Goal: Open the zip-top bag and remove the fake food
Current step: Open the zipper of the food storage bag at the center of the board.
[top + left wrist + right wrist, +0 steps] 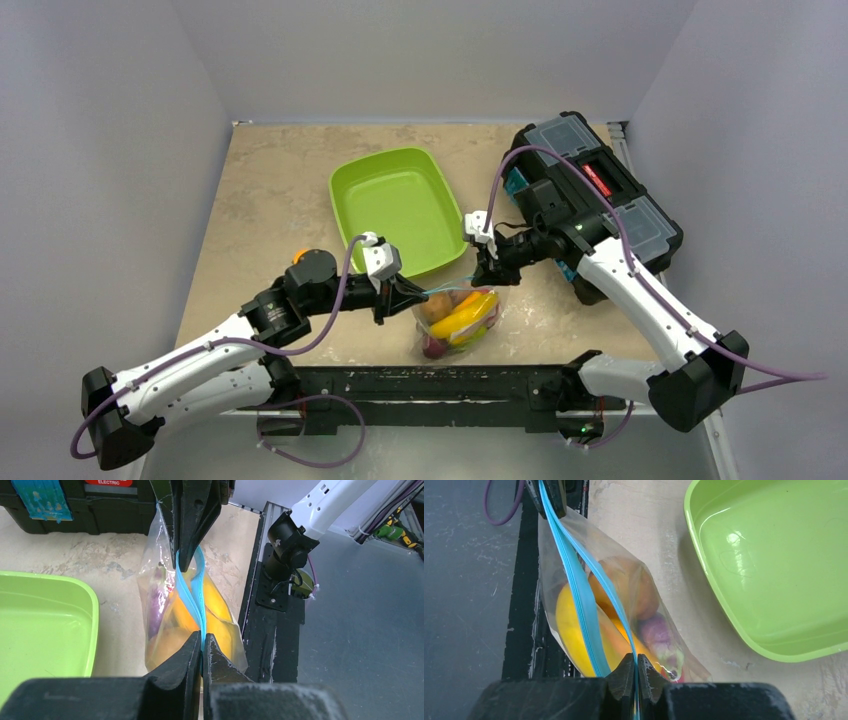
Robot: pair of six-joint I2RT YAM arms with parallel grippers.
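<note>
left pincer (418,293) and right pincer (479,274) each pinch an end of the zip-top bag (440,305) by its blue strip (584,595), at the worktop's near edge beside the green tray (340,190). the mouth looks barely parted; the fake food (470,312) is mostly inside.

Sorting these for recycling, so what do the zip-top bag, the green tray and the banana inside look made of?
The zip-top bag: thin clear plastic film, glossy; it creases and its contents show through. The green tray: likely rigid moulded plastic, glossy, with sharp light reflections. The banana: probably smooth plastic, though the film blurs it.
</note>
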